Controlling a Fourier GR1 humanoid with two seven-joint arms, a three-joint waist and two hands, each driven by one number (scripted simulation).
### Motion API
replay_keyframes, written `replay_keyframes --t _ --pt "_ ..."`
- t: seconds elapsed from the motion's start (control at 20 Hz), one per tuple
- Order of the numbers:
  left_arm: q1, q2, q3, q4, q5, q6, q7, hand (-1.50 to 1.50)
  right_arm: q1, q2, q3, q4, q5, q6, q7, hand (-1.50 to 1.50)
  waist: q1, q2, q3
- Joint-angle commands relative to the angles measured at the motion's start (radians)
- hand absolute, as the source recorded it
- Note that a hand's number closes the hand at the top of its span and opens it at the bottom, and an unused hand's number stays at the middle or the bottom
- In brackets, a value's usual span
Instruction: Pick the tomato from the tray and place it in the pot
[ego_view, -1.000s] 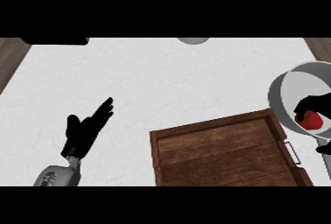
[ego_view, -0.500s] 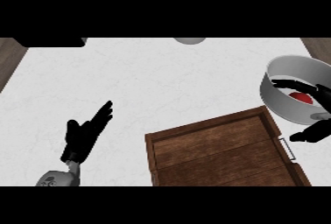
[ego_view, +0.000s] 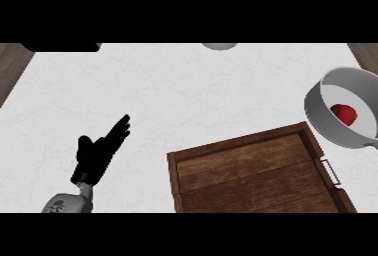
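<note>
The black left hand (ego_view: 98, 155) rests released, fingers straight, near the white counter's (ego_view: 184, 90) left edge; the brown wooden tray (ego_view: 255, 177) lies at the front edge, and the red tomato (ego_view: 344, 114) sits inside the round grey metal pot (ego_view: 325, 117) at the right edge

White counter (ego_view: 192, 85) under tray (ego_view: 251, 175), pot (ego_view: 325, 117)

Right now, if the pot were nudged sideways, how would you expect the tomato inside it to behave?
The tomato looks round and smooth, so it would probably roll across the floor of the pot. The pot's high walls should likely keep it in. It lies alone there, so nothing would stop it short of the wall.
</note>
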Motion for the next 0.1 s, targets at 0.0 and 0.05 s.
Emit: replay_keyframes --t 0.0,0.05 --pt "0.013 0.001 -0.004 -0.014 -0.010 -0.003 -0.017 0.00 -0.058 -0.085 -0.118 0.191 -0.088 0.133 -0.028 -1.50 0.019 0.006 0.001" --pt "-0.028 -0.027 -0.021 -0.003 -0.023 0.013 0.006 0.00 -0.082 -0.111 -0.125 0.235 -0.084 0.174 -0.040 -1.50 0.017 0.007 0.001"
